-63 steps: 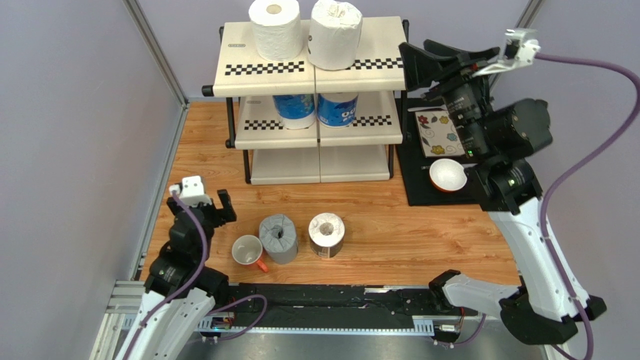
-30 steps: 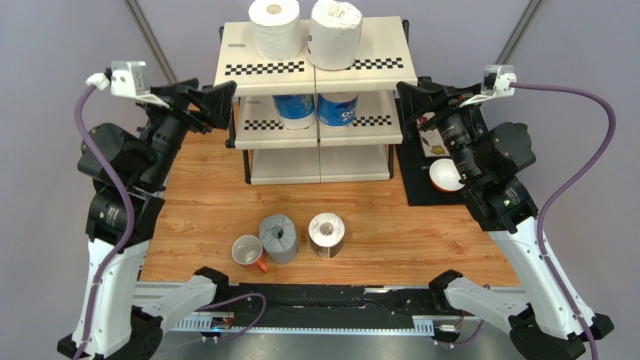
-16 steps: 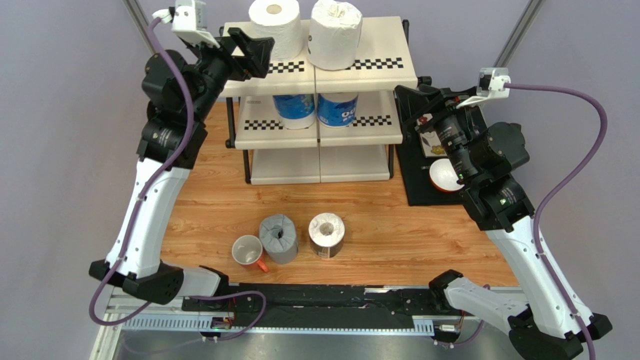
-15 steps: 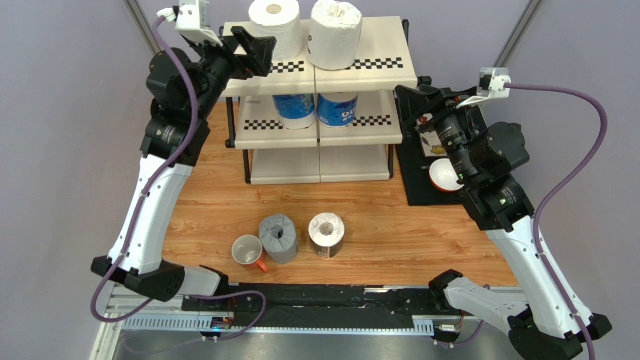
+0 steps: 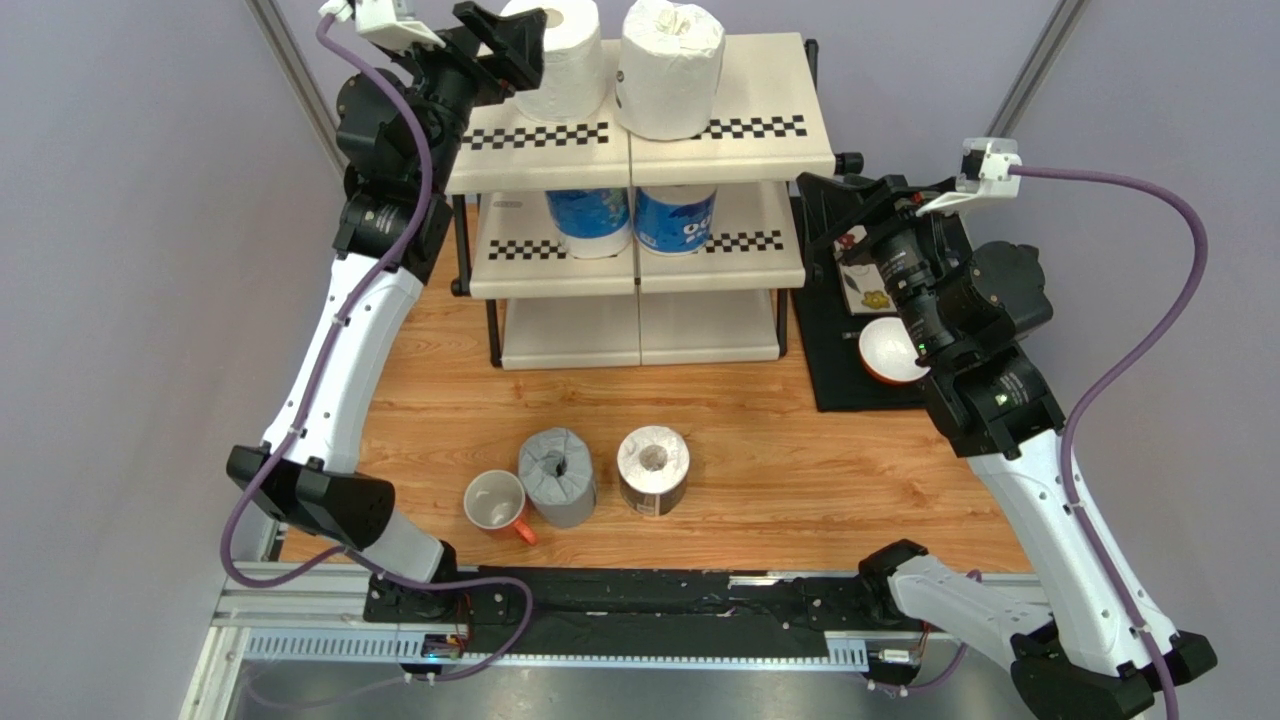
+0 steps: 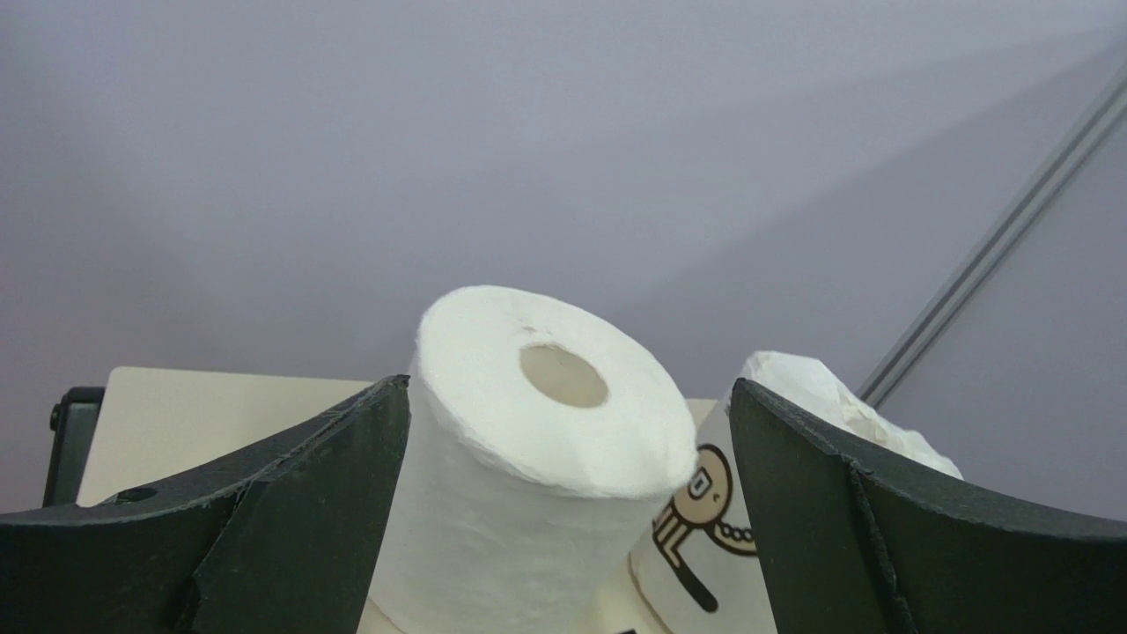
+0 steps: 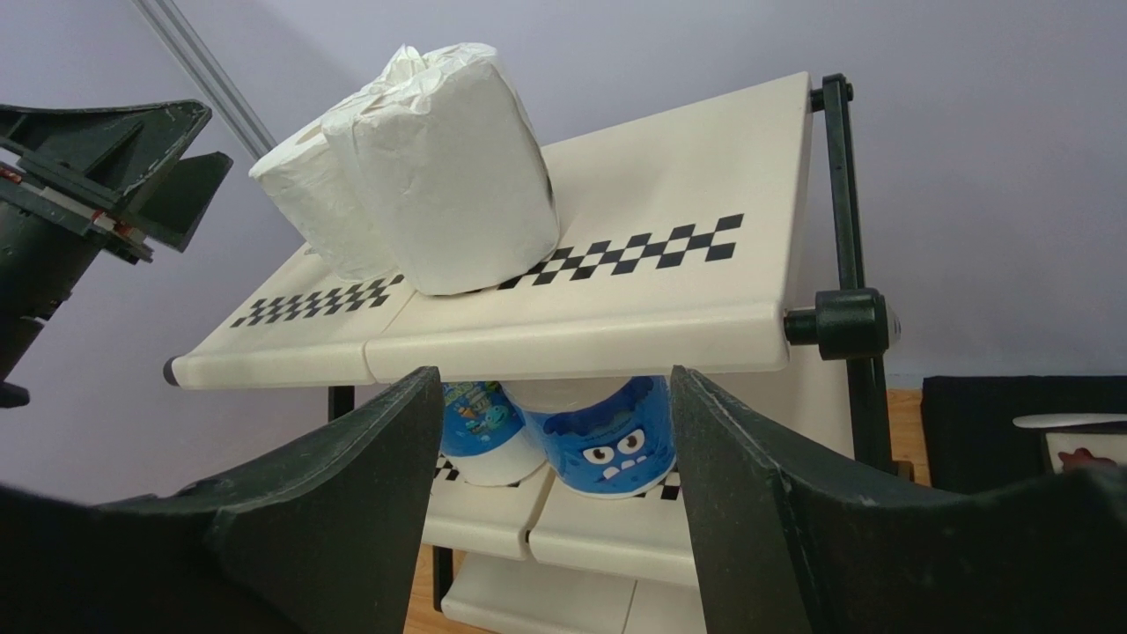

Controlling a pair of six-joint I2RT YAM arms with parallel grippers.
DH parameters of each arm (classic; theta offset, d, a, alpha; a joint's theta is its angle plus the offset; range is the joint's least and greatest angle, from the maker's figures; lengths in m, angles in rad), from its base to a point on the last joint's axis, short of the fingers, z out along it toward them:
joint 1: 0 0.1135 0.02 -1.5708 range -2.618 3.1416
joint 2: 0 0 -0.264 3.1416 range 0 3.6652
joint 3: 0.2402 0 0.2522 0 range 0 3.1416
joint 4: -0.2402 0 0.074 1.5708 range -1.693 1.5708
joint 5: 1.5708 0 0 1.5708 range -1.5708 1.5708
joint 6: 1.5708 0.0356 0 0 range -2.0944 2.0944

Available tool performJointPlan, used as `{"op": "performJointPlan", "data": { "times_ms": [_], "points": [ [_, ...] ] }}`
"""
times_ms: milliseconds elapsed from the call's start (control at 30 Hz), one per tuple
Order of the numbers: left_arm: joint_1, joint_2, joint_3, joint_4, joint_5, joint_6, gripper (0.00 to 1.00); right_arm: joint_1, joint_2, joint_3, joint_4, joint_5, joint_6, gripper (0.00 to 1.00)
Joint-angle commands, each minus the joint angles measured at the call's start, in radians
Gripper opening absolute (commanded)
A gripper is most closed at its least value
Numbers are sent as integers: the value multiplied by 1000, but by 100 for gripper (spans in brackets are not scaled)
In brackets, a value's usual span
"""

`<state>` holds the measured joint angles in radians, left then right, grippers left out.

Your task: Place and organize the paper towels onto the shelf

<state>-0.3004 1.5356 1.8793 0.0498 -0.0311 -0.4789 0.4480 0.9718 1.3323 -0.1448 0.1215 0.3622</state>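
Risen to the frame's upper left with the left pincer spread wide, framing the plain white roll on the shelf top tier, not gripping. Suggests straightening rather than fetching. Holds the right pincer wide and empty off the shelf's right edge. Leaves the grey roll and dark-wrapped roll on the worktop, lower centre; bottom tier holds no roll.

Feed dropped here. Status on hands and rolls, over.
Left hand open, framing top-tier white roll. Right hand open, empty, beside shelf. Grey roll, dark-wrapped roll on table; mug beside grey.
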Motion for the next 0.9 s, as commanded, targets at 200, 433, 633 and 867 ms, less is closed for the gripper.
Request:
{"op": "performJointPlan", "data": {
  "times_ms": [200,433,633,867],
  "points": [
    [202,172,161,111,166,-415,99,-32,-5,-2,16,-19,14,68],
    [242,245,199,143,256,-517,99,-45,2,-22,16,-28,24,68],
    [244,273,202,188,304,-555,99,-60,19,-27,22,-48,47,68],
    [244,313,231,177,368,-589,98,-69,21,-39,25,-51,57,68]
  ]
}}
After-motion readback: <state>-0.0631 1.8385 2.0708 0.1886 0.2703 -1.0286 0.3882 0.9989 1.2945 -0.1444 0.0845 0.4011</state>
